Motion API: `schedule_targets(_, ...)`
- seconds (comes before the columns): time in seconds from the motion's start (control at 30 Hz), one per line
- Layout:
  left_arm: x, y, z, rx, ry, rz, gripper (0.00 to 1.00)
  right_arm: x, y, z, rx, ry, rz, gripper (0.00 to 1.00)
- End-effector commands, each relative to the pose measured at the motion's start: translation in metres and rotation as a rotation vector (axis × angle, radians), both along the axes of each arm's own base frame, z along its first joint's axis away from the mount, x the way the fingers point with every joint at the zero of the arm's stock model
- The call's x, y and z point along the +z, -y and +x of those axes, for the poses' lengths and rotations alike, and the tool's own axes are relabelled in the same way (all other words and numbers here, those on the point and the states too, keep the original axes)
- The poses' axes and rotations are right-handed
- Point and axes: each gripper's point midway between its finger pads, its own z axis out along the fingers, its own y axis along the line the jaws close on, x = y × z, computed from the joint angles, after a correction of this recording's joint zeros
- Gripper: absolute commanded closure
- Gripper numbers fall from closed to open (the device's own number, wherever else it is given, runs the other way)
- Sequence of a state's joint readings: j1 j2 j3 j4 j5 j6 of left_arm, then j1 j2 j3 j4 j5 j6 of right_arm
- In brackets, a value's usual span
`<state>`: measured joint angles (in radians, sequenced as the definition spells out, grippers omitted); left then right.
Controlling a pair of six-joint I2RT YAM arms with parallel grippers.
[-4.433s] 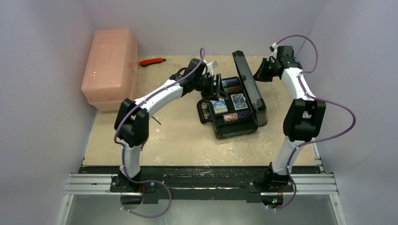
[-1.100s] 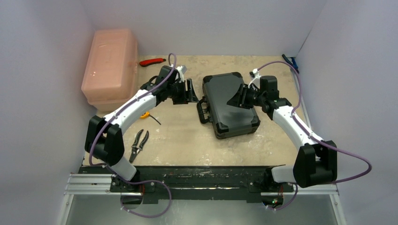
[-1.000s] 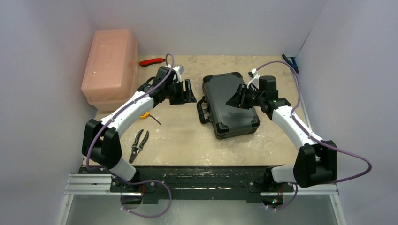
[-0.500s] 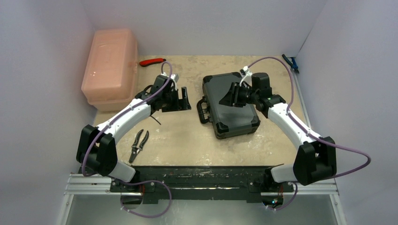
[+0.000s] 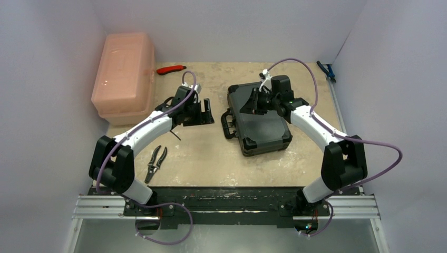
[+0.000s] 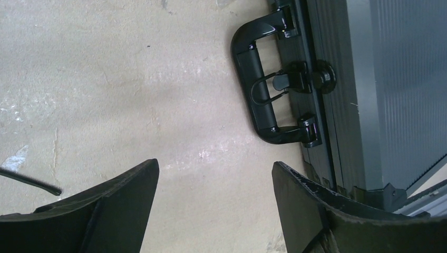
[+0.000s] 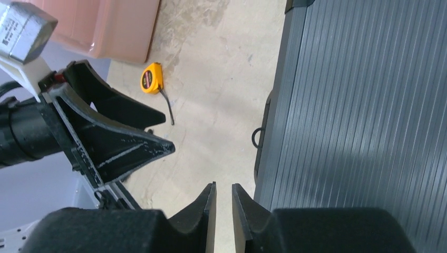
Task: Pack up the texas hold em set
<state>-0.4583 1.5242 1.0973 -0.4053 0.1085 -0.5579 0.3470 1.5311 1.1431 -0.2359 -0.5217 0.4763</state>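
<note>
Now briefcase lay shut (lid up secs earlier); left gripper backed off, wide open, right gripper near-closed, both empty; latching prob. remained.

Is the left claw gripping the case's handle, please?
No, the left claw hangs open beside the handle, with bare table between its fingers.

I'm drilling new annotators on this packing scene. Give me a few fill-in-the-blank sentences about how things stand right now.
1. The case is ____, none of its contents showing.
2. The left gripper is ____ and holds nothing.
3. The right gripper hovers above the case's ____.
4. The tape measure on the table is ____ in colour.

Missing words: closed; open; lid; yellow.
</note>
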Motion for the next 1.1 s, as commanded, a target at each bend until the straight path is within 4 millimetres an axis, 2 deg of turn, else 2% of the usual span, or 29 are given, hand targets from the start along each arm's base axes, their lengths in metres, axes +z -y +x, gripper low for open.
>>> schedule_targets(0.0,-0.007,0.000,0.011,0.025,0.020,-0.005,0.22,0.020,-0.009,0.020,-0.003,0.070,0.026,0.83)
schedule_targets(0.2,-0.016,0.002,0.014,0.025,0.003,-0.002,0.23,0.007,-0.013,0.028,0.005,0.046,0.020,0.95)
schedule_targets(0.33,-0.021,0.003,0.015,0.024,-0.006,0.001,0.24,-0.006,-0.016,0.029,0.014,0.024,0.010,1.00)
schedule_targets(0.57,-0.031,0.006,0.018,0.028,-0.032,0.002,0.26,-0.050,-0.011,0.019,0.027,-0.047,-0.043,1.00)
schedule_targets(0.83,-0.040,0.008,0.021,0.038,-0.057,0.007,0.29,-0.102,0.007,0.000,0.016,-0.121,-0.142,1.00)
schedule_targets(0.97,-0.045,0.008,0.021,0.039,-0.068,0.008,0.30,-0.115,0.013,-0.007,0.013,-0.143,-0.168,1.00)
schedule_targets(1.07,-0.046,0.009,0.021,0.040,-0.072,0.006,0.32,-0.116,0.014,-0.007,0.012,-0.140,-0.178,1.00)
